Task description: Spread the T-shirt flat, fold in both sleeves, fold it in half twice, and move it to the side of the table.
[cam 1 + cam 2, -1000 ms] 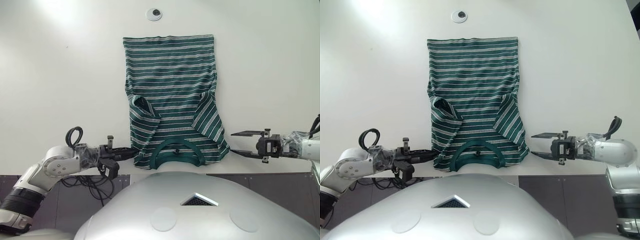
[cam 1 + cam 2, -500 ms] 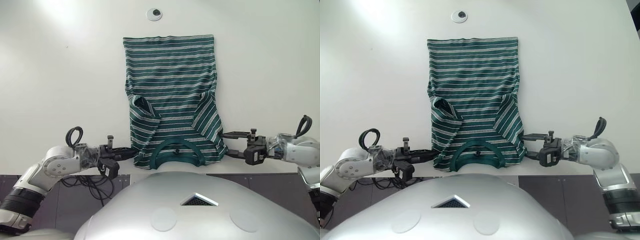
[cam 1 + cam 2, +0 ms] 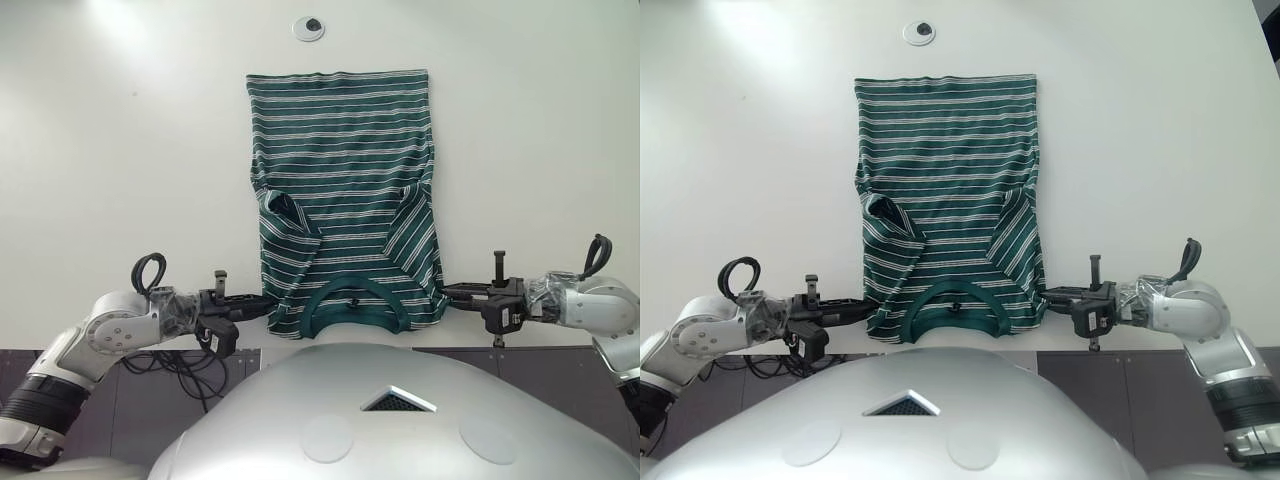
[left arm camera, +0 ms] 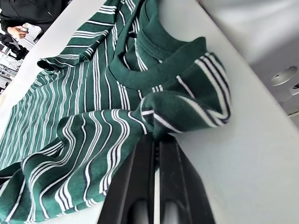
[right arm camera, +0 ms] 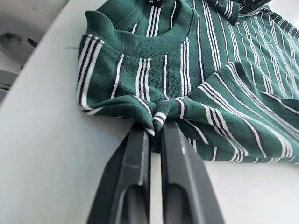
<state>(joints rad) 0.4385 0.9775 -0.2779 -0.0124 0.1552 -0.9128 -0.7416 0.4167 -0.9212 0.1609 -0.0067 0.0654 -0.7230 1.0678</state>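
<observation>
The T-shirt (image 3: pixel 345 170) is lying mid-frame on the bench (image 3: pixel 120 150), collar at the bottom; a disc (image 3: pixel 308 27) is sitting above it.

Silver-grey arms (image 3: pixel 110 335), black wrist cable loops (image 3: pixel 148 270); left claw (image 3: pixel 265 300), right claw (image 3: pixel 447 292) black.

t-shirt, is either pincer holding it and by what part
Both hold the T-shirt. The left pincer is shut on its collar-end corner on the robot's left, and the right pincer on the collar-end corner on the right.

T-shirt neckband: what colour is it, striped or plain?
Plain dark green, no stripes on the neckband; shows best in the right wrist view.
</observation>
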